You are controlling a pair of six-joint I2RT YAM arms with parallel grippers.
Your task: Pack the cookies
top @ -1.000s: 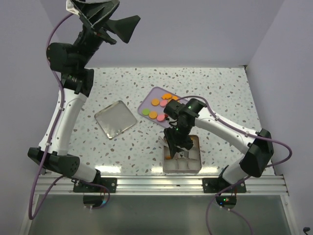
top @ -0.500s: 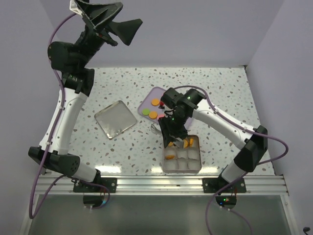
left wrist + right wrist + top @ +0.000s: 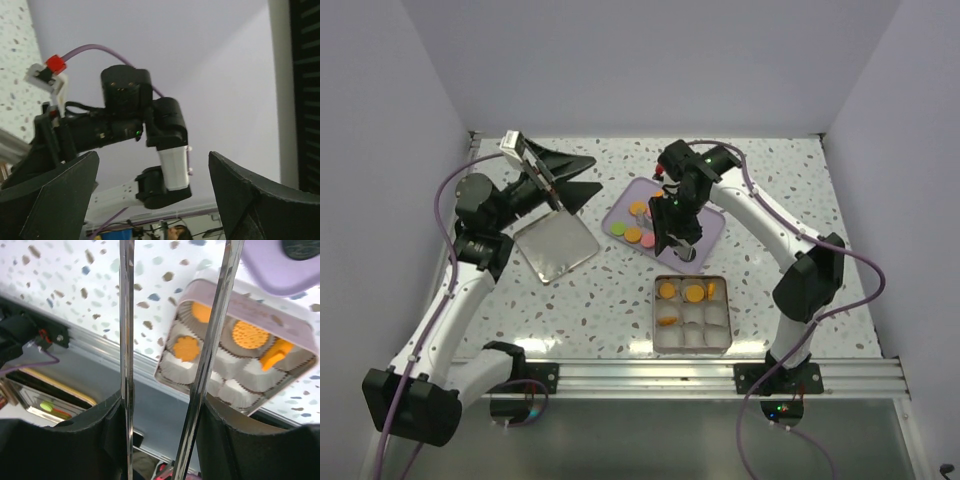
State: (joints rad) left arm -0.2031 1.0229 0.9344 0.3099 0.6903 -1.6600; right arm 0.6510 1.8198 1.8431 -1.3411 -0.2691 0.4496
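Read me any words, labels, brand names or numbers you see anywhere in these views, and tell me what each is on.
No readable text in any view.
The tin, lilac tray and cookies carry no print.
The metal lid is plain.

Speckled table (image 3: 570, 300), plain lilac walls (image 3: 640, 60)

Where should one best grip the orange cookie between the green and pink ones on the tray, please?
By its rim, from straight above: the orange cookie lies flat on the tray, so only its edges offer purchase. The green cookie and pink cookie flank it, so probably pinch its near and far edges.
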